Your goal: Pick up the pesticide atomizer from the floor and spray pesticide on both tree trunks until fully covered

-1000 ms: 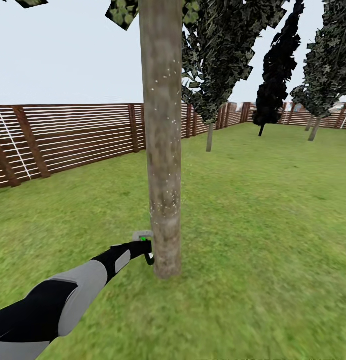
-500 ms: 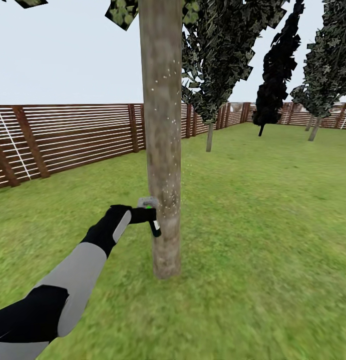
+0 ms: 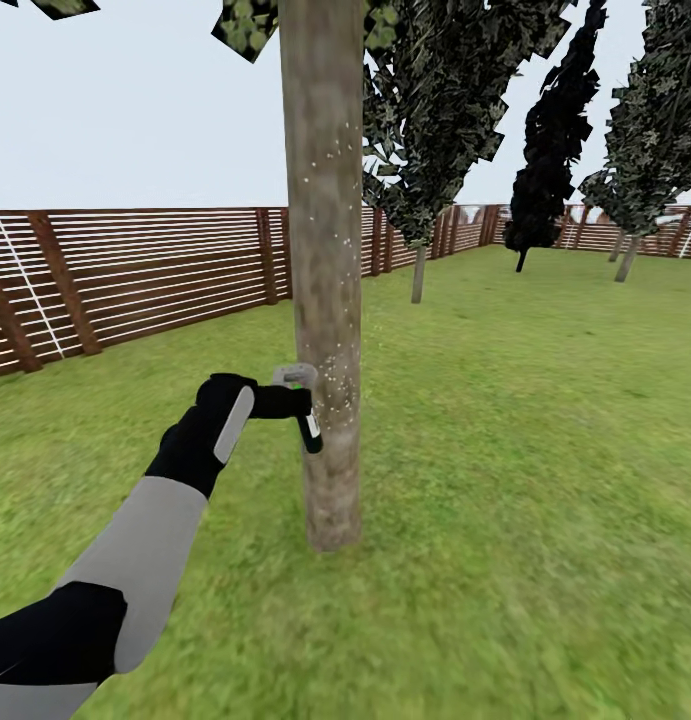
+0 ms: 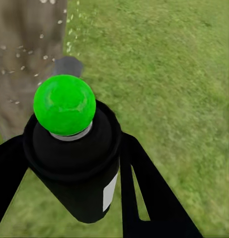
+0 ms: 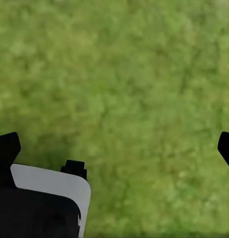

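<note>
Rising along the bark, your left arm carries the atomizer higher than a second ago, from the trunk's foot to partway up.

Your left pincer [image 3: 303, 408] is clenched around the black pesticide atomizer [image 4: 77, 163], green nozzle cap [image 4: 64, 104] turned toward the tree trunk [image 3: 325, 300] and just beside it, likely so the mist lands on the bark rather than the lawn [image 3: 545, 450]. White droplet specks dot the bark around and above the can, thinning toward the top, so the upper trunk probably needs more passes. Your right pincer [image 5: 114, 144] hangs over grass, fingers spread wide and holding nothing. Beyond the tree runs the slatted wooden fence [image 3: 135, 270].
</note>
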Controlling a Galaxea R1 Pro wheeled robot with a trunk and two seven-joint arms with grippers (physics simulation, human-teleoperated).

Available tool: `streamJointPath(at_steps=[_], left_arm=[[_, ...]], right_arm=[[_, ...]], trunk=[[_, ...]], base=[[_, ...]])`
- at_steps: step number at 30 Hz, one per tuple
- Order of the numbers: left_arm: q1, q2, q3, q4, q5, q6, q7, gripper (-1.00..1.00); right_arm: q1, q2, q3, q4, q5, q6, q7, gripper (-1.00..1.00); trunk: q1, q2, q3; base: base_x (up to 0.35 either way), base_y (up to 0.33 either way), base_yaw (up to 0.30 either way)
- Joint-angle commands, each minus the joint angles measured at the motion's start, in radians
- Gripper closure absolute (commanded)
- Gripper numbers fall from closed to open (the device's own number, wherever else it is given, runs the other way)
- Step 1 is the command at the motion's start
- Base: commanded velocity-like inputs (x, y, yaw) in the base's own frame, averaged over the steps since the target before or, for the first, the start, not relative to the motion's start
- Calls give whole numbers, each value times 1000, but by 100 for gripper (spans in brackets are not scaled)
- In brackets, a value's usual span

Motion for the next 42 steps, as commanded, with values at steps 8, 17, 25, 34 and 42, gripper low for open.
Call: streamJointPath(at_steps=[8, 17, 25, 34, 42], left_arm=[[-29, 1, 1, -11, 1, 53, -2, 100], [-123, 2, 2, -6, 0, 56, -2, 100], [-209, 8, 28, 1, 0, 56, -2, 100], [-280, 9, 35, -1, 0, 58, -2, 100], [-300, 9, 66, -10, 0, 57, -2, 100]], right_arm=[[0, 0, 9, 1, -7, -2, -2, -100], [0, 1, 9, 2, -7, -1, -2, -100], [-1, 2, 9, 2, -7, -1, -2, -100], [0, 2, 9, 2, -7, -1, -2, -100], [0, 2, 10, 12, -6, -1, -2, -100]], trunk=[[0, -1, -2], [0, -1, -2], [0, -1, -2], [0, -1, -2], [0, -1, -2]], base=[[0, 0, 0], [0, 0, 0], [0, 0, 0], [0, 0, 0], [0, 0, 0]])
